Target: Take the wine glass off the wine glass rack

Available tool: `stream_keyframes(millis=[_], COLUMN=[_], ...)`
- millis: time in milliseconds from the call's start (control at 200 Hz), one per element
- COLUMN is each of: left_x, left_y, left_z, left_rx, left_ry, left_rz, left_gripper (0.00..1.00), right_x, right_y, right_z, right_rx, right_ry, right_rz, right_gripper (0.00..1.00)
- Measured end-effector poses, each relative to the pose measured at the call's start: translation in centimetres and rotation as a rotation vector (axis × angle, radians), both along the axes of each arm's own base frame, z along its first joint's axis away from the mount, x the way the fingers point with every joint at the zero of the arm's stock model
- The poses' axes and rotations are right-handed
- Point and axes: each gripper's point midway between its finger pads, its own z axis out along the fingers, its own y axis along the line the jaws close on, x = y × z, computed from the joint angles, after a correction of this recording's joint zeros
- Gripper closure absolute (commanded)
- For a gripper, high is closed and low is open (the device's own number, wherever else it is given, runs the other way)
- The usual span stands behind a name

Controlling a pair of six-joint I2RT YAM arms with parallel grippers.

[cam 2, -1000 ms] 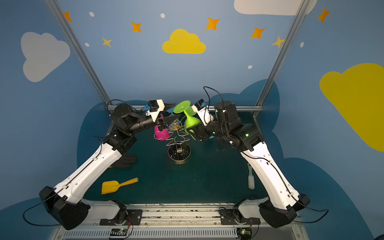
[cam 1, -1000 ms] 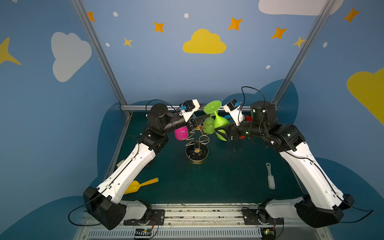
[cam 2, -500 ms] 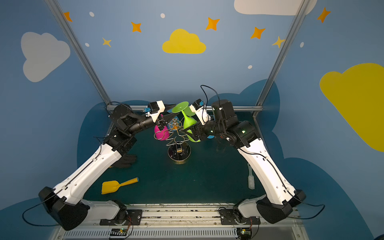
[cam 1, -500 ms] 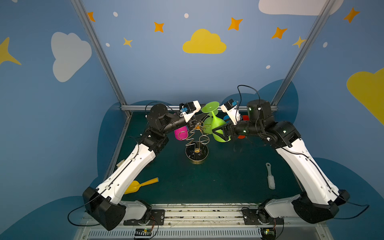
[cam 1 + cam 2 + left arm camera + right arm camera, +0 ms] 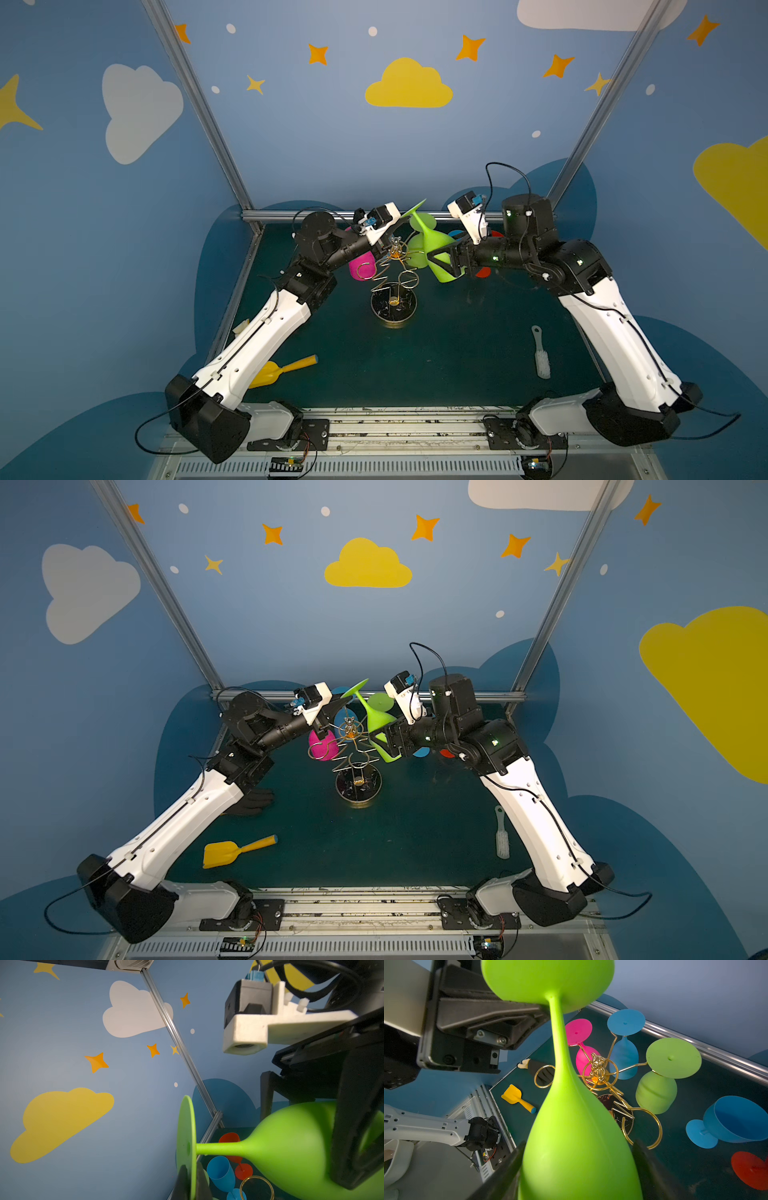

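Right wrist: glass (image 5: 577,1122) prob. in gripper (image 5: 578,1145)

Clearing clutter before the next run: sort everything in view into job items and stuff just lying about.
Job: rack; held green glass; left gripper shut on its foot; right gripper around its bowl.
Lying about: scoop, brush, glove, loose blue glass, loose red glass.

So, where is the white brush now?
In both top views the white brush lies on the right of the table, between the wine glass rack's base and the right arm.
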Motion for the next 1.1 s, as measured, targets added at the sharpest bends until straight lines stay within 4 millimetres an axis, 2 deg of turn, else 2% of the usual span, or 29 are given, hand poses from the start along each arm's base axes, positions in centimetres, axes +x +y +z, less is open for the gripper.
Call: stream_keyframes(millis=[60,145,230,350,471,606,841,961,1096], left_x=[-0.1,-0.3,-0.2,-0.1,-0.4,-0.5,-0.5,-0.7,-0.8], left_y=[0.2,0.8,1.4,2.1,2.6,3.3,3.9,4.1,4.2], left_z=[-0.1,-0.6,-1.5,-3.0,-3.3,-3.2,-2.9,-2.8,-2.7], left_rx=[-0.014,-0.045,-0.078,-0.146,-0.223,-0.303,-0.392,-0.420,-0.437], left_ry=[0.009,0.042,0.101,0.211,0.285,0.342,0.400,0.413,0.425], left_rz=[0.013,0.035,0.063,0.097,0.108,0.122,0.128,0.123,0.116], left_gripper=[0.97,0.97,0.97,0.97,0.97,0.97,0.97,0.97,0.97], right_x=[-0.1,-0.1,-0.2,-0.2,-0.5,-1.2,-3.7,-4.2,-3.6], right_y=[0.1,0.2,0.3,-0.1,-0.7,-2.1,-6.7,-8.1,-8.2], right_z=[0.0,0.0,0.5,2.3,3.6,5.4,8.3,8.8,8.1], right_rx=[0.005,0.020,0.049,0.120,0.186,0.255,0.319,0.324,0.312], right_ry=[0.006,0.007,-0.011,-0.085,-0.139,-0.212,-0.353,-0.384,-0.369], right_rz=[0.001,0.004,0.005,-0.002,-0.010,-0.037,-0.135,-0.180,-0.199], right_gripper=[0.26,0.21,0.20,0.19,0.19,0.19,0.19,0.19,0.21])
